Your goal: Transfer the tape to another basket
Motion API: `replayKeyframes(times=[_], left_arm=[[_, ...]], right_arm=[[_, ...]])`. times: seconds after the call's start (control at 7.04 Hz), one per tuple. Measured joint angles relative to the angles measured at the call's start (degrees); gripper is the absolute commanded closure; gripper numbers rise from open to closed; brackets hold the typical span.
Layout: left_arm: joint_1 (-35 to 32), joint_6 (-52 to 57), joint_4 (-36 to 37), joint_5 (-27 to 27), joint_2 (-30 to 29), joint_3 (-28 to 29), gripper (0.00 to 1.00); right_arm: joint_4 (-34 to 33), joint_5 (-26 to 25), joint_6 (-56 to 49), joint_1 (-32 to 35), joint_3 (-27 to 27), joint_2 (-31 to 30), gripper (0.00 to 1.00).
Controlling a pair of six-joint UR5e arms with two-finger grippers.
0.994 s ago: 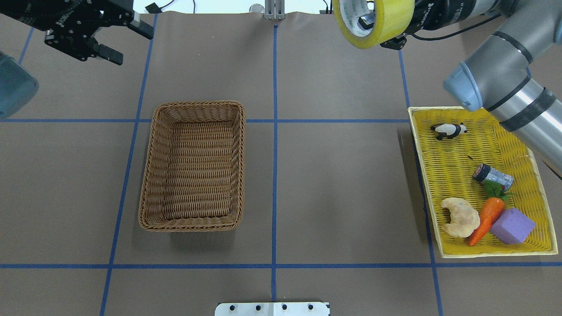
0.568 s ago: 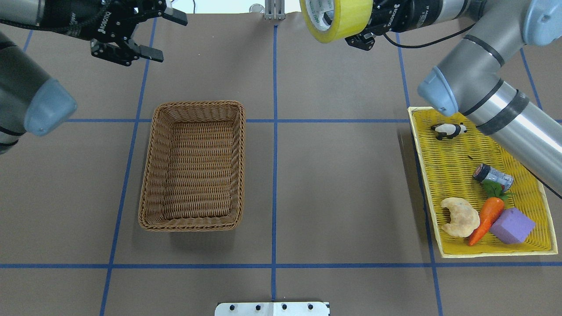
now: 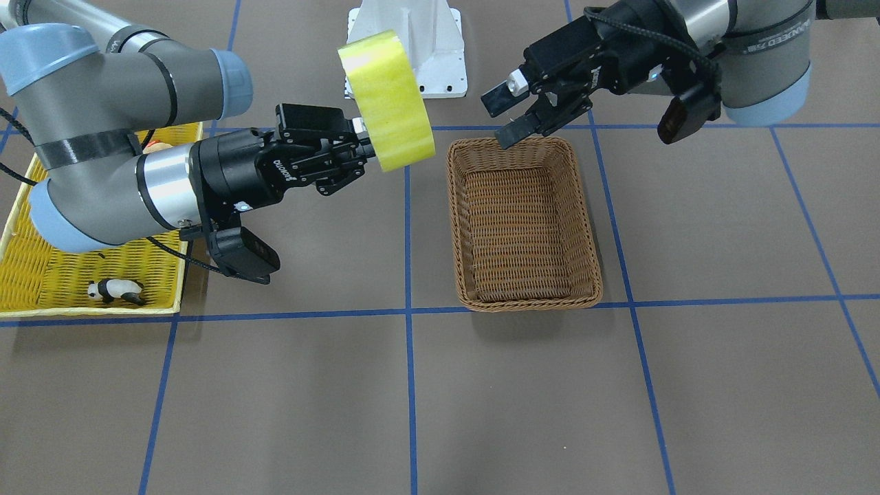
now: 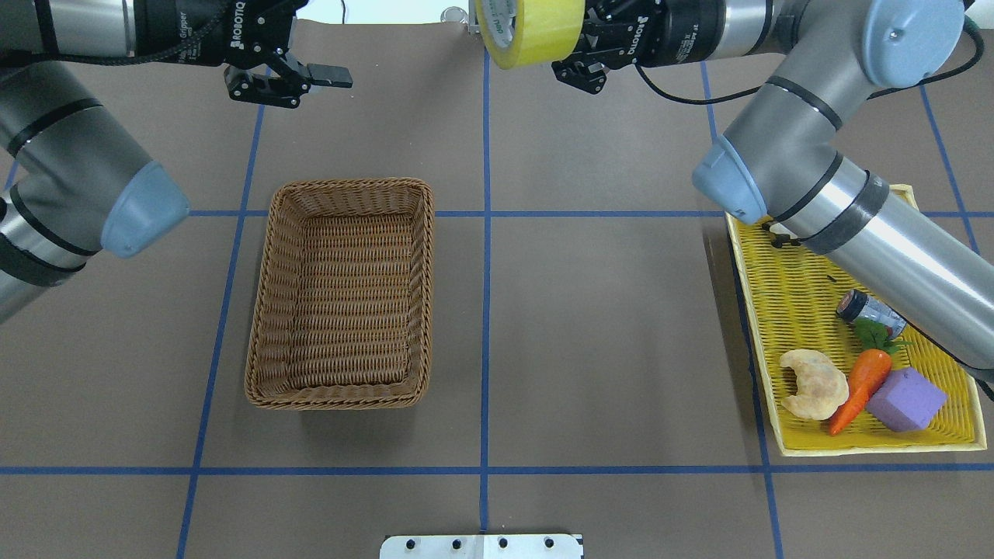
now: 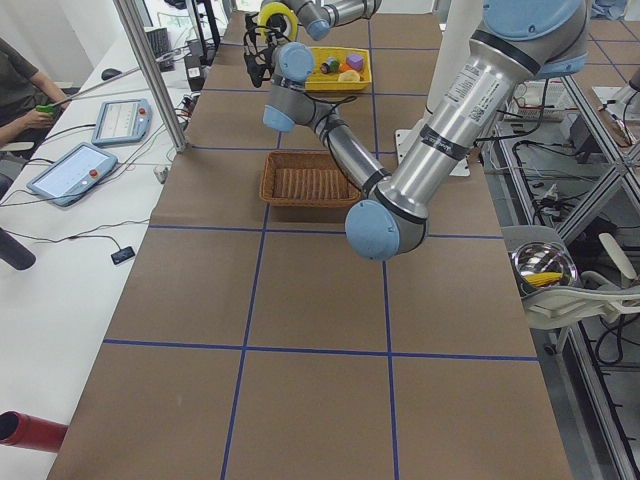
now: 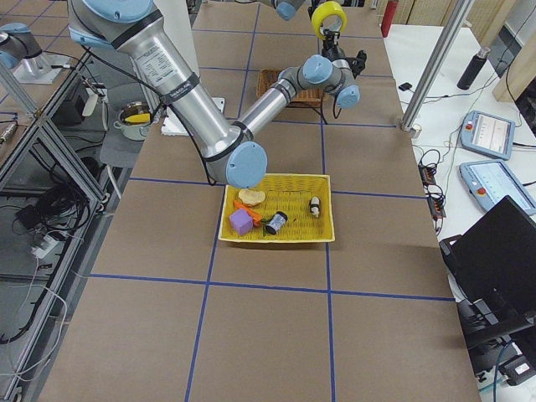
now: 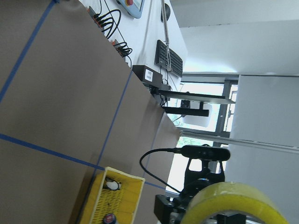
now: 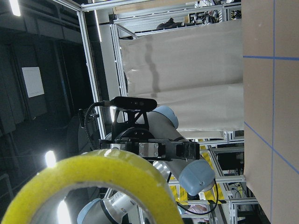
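Front view, facing the robot: the right gripper (image 3: 347, 157) is clamped on one side of a fat yellow roll of tape (image 3: 390, 103). It holds the roll on edge in the air above the brown-paper table (image 3: 275, 392). The roll hangs between the two containers, just short of the brown basket (image 3: 528, 303), which has nothing in it. The left gripper (image 3: 505, 120) hovers in the air near that basket, jaws spread wide, holding nothing and pointed toward the roll. At the picture's left edge sits a yellow tray (image 3: 20, 292) with a toy panda (image 3: 113, 291) in it.

Overhead view: the roll shows at top centre, over the middle blue line and apart from the brown basket's rim. The two grippers face each other with a gap between them. The tray on the right also holds a pastry (image 4: 814, 384), a carrot (image 4: 858, 386), a purple block (image 4: 905, 400) and a small cylinder (image 4: 871, 310).

Side views: the roll is a small yellow ring raised well above the table. The grippers are too small to judge.

Left wrist view: the roll's yellow band fills the lower right corner, so this gripper is aimed at it.

Right wrist view: the roll looms large at the bottom, with the other arm beyond it.

Progress, as I judge it: the tape is out of the tray and roughly halfway across. What is left is to bring it over the brown basket, perhaps by passing it to the open left gripper, then lower it and let go.
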Motion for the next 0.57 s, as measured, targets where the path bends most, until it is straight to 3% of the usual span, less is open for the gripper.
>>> replayKeyframes(times=[0.57], left_arm=[[0.35,-8.61,-7.40,2.55,-0.48,0.35,0.03]], right_arm=[[-8.89,3.27,-9.32,-3.25,2.33,0.07,1.00]])
